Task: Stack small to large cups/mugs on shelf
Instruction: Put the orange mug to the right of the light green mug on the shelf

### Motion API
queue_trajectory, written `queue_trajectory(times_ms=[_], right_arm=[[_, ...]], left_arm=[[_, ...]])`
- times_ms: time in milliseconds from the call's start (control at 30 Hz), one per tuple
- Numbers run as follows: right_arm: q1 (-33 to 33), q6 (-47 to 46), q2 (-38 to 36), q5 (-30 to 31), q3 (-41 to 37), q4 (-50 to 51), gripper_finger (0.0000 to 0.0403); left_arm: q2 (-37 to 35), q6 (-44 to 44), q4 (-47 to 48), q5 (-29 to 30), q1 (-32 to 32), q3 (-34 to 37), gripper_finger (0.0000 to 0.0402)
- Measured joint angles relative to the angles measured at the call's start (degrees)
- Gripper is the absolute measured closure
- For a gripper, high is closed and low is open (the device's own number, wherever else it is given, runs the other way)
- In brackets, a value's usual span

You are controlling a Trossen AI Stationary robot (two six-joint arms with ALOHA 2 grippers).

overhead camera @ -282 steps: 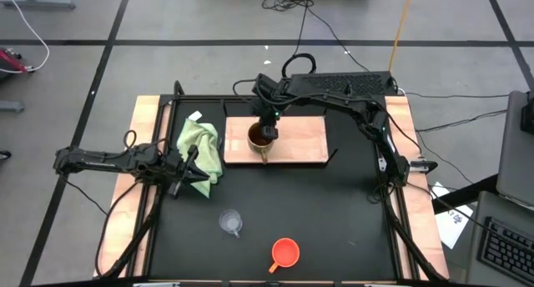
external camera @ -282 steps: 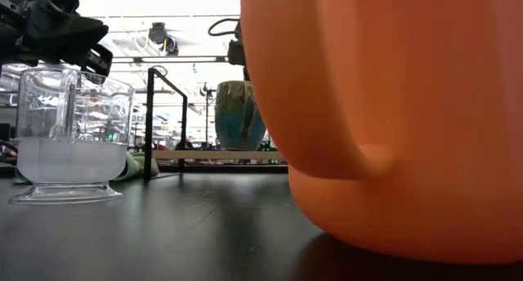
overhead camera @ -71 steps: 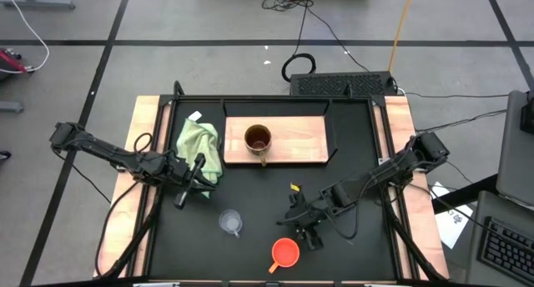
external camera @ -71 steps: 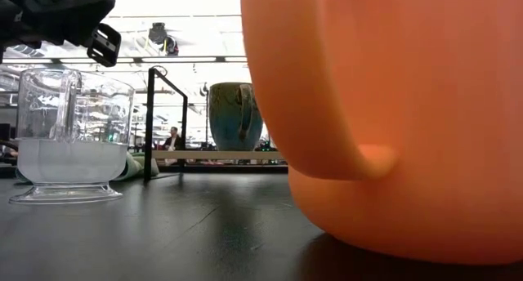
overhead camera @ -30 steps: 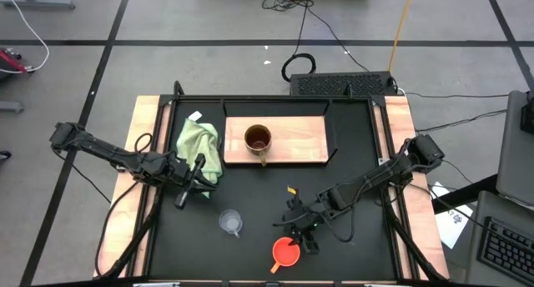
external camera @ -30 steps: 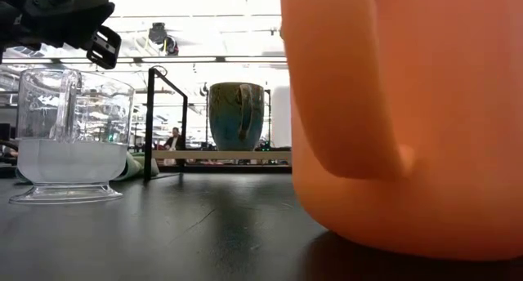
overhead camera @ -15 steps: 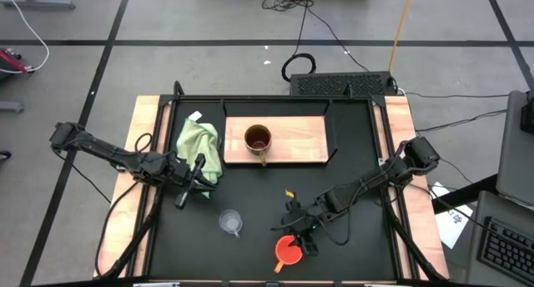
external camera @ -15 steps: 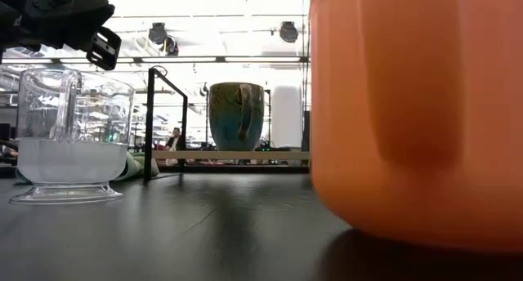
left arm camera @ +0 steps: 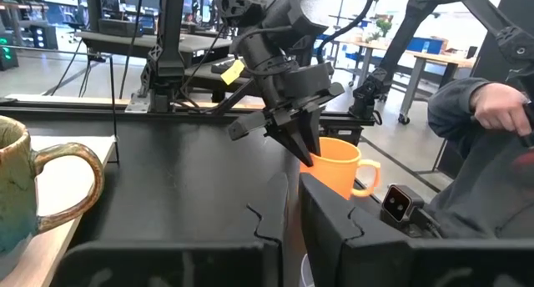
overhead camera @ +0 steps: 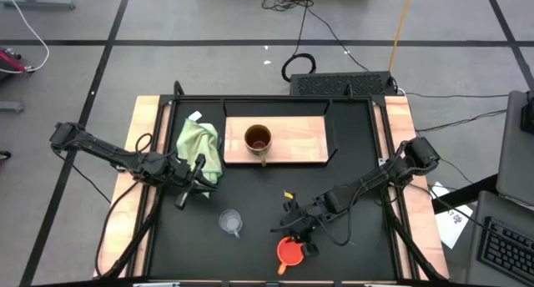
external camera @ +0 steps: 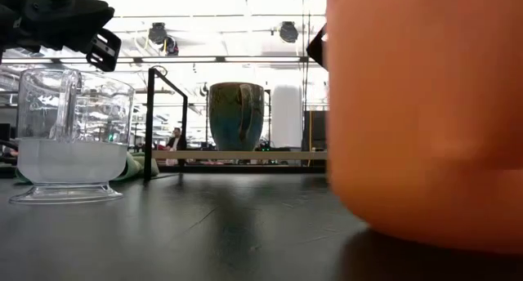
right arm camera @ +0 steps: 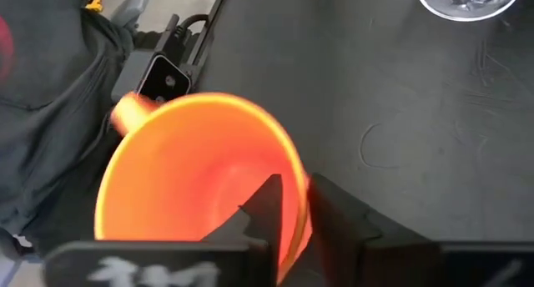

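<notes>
A: Where is the right gripper [overhead camera: 294,234] now, and what does it hold?

B: It is low over the near part of the black table [overhead camera: 359,153], at the orange cup [overhead camera: 289,251]; in the right wrist view one finger stands inside the cup and the other outside, so the jaws are pinched on its rim — the wall of the cup is between them; the left wrist view shows the same gripper [left arm camera: 305,150] coming down on the rim of the cup [left arm camera: 340,167], whose handle points away from the arm.

A: And the left gripper [overhead camera: 193,176]?

B: It waits above the table just beside the light green cloth [overhead camera: 199,145]; its jaws are nearly together and nothing is between them; in the low view it hangs over the clear cup [external camera: 70,134].

A: Where are the other vessels?

B: The brown mug [overhead camera: 258,139] stands upright on the wooden shelf [overhead camera: 304,141], left of its middle, with the handle turned toward the near edge; the clear cup [overhead camera: 230,221] stands on the table between the two grippers, near the front, well apart from the shelf; the orange cup is to its right, nearer to the front edge.

A: Is anybody in the room?

B: Yes — in the left wrist view a person [left arm camera: 488,145] in a dark sleeve sits beyond the table.
</notes>
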State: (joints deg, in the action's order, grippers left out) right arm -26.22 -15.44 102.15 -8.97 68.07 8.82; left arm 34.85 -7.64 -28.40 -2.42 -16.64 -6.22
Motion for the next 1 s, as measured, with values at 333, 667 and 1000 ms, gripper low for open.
queue_trajectory(times_ms=[333, 667, 1000], right_arm=[[1.2, 3.1, 0.0, 0.1, 0.0, 0.2, 0.0397], [6.5, 14.7, -0.3, 0.3, 3.5, 7.6, 0.0400], [12.1, 21.8, -0.3, 0.0, 8.2, 12.6, 0.0402]], left_arm=[[0.0, 0.1, 0.3, 0.0, 0.0, 0.0, 0.0369], [0.0, 0.1, 0.5, 0.0, 0.0, 0.0, 0.0369], [0.0, 0.2, 2.2, 0.0, 0.0, 0.0, 0.0369]])
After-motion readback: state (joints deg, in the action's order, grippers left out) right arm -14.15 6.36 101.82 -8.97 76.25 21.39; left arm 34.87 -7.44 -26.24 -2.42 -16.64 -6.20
